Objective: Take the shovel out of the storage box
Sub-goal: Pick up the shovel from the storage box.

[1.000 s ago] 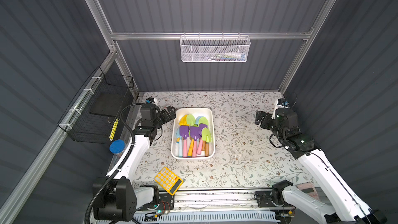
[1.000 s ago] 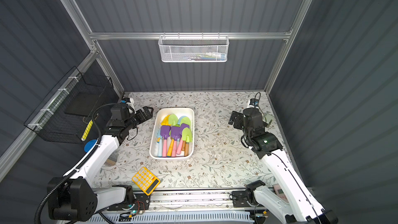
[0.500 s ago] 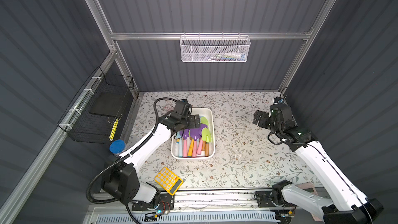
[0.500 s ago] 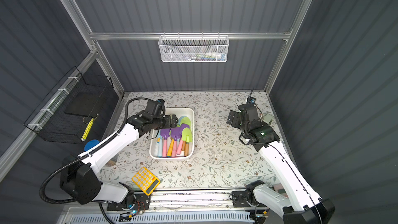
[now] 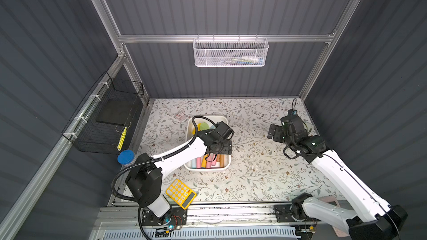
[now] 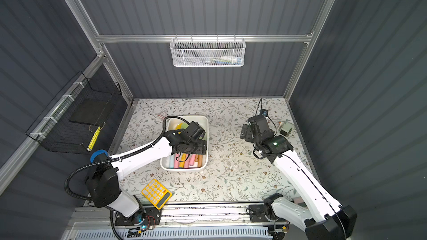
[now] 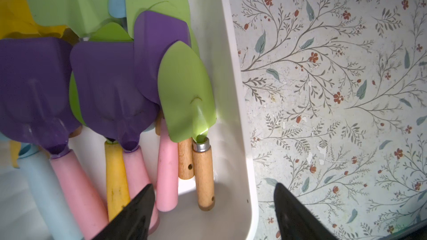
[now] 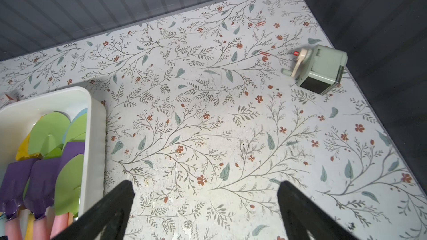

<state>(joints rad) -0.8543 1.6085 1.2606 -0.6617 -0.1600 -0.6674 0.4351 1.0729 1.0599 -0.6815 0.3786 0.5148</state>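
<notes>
The white storage box (image 5: 208, 169) (image 6: 184, 169) sits mid-table, filled with several toy shovels that have green, purple and yellow blades. My left gripper (image 5: 221, 150) (image 7: 213, 184) hovers over the box's right side, open and holding nothing. One of its fingers is above the pink handles and the other is outside the box wall (image 7: 240, 111). The nearest shovel is a green one (image 7: 187, 93) with a wooden handle, lying against that wall. My right gripper (image 5: 275, 132) (image 8: 205, 181) stands open above bare cloth to the right of the box.
A yellow calculator (image 5: 181, 193) lies near the front edge and a blue-lidded jar (image 5: 126, 157) stands at the left. A green pencil sharpener (image 8: 321, 69) sits in the far right corner. There is a black wire basket (image 5: 108, 121) on the left wall and a white mesh basket (image 5: 231, 53) on the back rail.
My left arm has swung from the table left of the box to above the shovels, and its jaws have narrowed somewhat. The right arm has shifted only slightly.
</notes>
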